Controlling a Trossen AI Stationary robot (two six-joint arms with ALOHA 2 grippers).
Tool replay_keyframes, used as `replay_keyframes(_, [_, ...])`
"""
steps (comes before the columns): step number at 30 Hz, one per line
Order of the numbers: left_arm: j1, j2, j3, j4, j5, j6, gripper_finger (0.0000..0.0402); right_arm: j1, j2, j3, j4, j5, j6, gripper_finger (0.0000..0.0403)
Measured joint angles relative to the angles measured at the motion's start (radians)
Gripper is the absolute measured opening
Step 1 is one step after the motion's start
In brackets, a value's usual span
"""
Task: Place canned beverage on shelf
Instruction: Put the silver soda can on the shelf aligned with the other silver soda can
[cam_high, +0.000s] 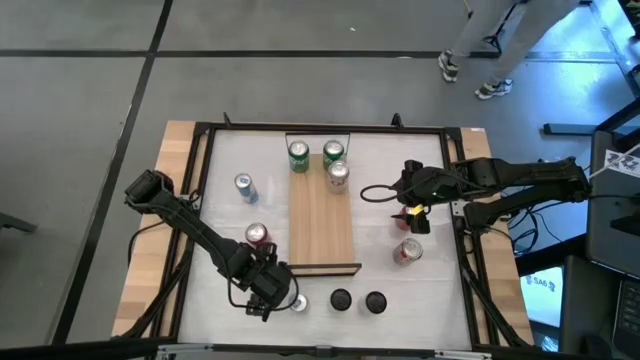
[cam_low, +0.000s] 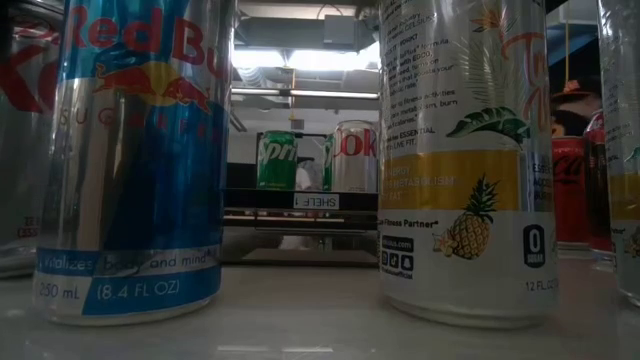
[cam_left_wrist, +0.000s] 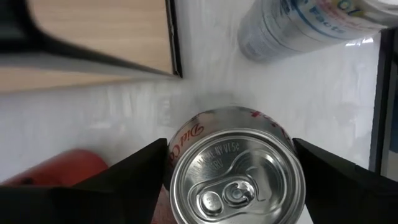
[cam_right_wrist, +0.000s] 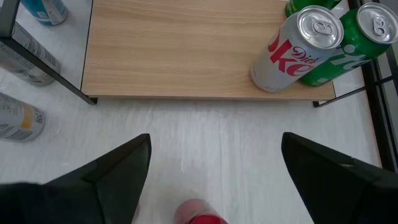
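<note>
3 cans (cam_high: 325, 160) crowd shelf's (cam_high: 322, 225) far edge; near half bare.

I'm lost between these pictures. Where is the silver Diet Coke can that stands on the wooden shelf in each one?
High view: the silver Diet Coke can stands at the shelf's far end, just below a green can.
Low view: in the middle distance, right of the green can.
Left wrist view: not in it; the big can there is another one, off the shelf.
Right wrist view: upper right.
Shared landmark: the shelf.
</note>
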Motion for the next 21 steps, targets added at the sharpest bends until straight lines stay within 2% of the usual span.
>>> replay_keyframes(9, [0.025,0.003,0.117,-0.121,0.15,-0.027,0.0295,0.0,0.0,0.0,0.0,0.0,0.0,0.0356])
replay_keyframes(13, [0.05,0.003,0.216,-0.192,0.17,-0.027,0.0295,0.0,0.0,0.0,0.0,0.0,0.0,0.0356])
replay_keyframes(21, [0.091,0.0,0.455,-0.451,0.17,-0.027,0.0294,0.0,0.0,0.0,0.0,0.0,0.0,0.0356])
